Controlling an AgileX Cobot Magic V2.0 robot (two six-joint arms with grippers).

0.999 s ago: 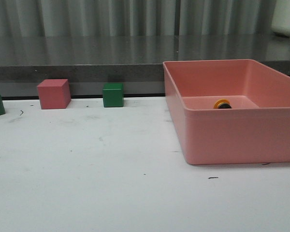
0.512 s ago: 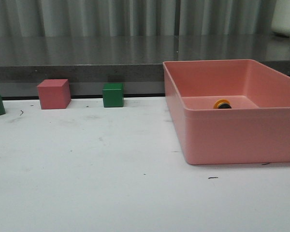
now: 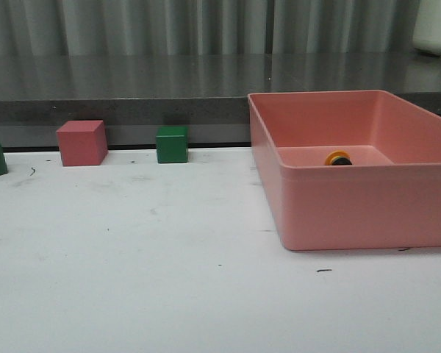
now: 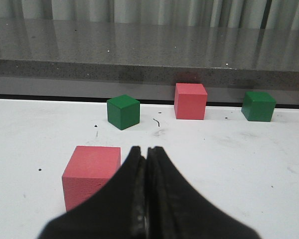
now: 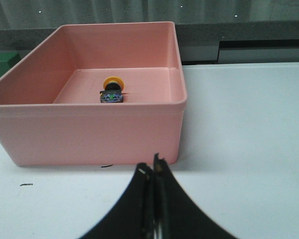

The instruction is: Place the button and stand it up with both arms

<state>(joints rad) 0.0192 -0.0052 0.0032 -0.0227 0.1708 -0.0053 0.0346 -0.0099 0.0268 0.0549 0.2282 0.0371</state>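
The small yellow-capped push button (image 5: 112, 90) lies toppled inside the pink plastic bin (image 5: 89, 134), so both my left gripper (image 4: 146, 158) and right gripper (image 5: 153, 174) wait pinched closed and empty.

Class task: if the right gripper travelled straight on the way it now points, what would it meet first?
Most likely the near wall of the pink bin, directly ahead of the shut right gripper. The button lies beyond it, inside. The gripper's height is unclear.

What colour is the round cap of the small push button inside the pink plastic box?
Yellow cap on the button; the right wrist view shows it best.
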